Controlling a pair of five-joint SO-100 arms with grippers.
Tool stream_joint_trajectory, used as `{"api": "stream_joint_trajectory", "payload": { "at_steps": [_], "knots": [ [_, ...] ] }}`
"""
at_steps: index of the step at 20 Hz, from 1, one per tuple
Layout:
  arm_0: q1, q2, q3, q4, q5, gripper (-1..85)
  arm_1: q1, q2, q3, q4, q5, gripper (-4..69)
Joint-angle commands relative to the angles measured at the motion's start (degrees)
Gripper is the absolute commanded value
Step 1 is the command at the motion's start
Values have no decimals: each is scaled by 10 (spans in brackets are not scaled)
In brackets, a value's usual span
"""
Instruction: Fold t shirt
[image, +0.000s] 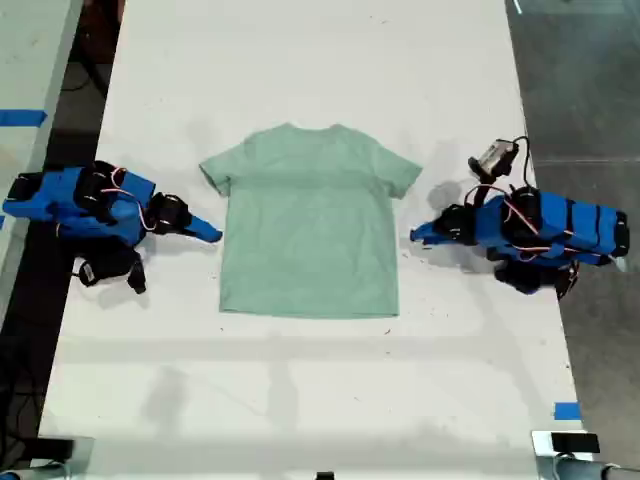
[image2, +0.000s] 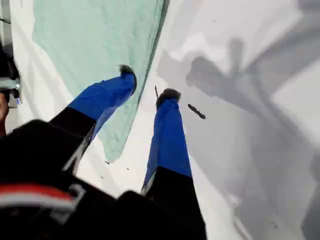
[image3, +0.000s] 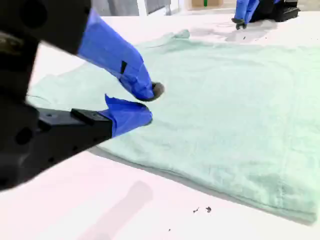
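Between my two grippers, flat on the white table (image: 300, 60), lies the t shirt (image: 310, 230) — spread unfolded, one side edge just ahead of each set of tips — my first gripper (image2: 147, 84) with jaws parted and empty, my second gripper (image3: 151, 102) only narrowly parted, gripping nothing.

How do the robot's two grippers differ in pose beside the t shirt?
My first gripper stands at the exterior view's right of the t shirt, my second gripper at its left. My first gripper's jaws gape; my second gripper's tips nearly meet. Both are blue, hold nothing, and sit at the shirt's edge.
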Motion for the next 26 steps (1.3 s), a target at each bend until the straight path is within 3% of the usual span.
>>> {"api": "stream_joint_trajectory", "payload": {
  "at_steps": [1, 5, 8, 11, 13, 15, 20, 23, 26],
  "knots": [
    [-3, 4, -7, 1, -5, 40, -3, 6, 33, 2, 16, 97],
    [-3, 4, -7, 1, -5, 40, -6, 6, 30, -1, 29, 48],
    [-3, 4, -7, 1, -5, 40, 20, -2, -103, 15, -45, 25],
    [-3, 4, -7, 1, -5, 40, 148, -270, -416, 146, -150, 116],
    [-3, 4, -7, 1, -5, 40, 212, -448, -596, 192, -232, 210],
    [-3, 4, -7, 1, -5, 40, 296, -583, -719, 218, -294, 204],
    [-3, 4, -7, 1, -5, 40, 432, -829, -776, 109, -370, 242],
    [-3, 4, -7, 1, -5, 40, 457, -931, -751, 4, -405, 231],
    [-3, 4, -7, 1, -5, 40, 461, -1025, -749, -48, -398, 228]
  ]
}}
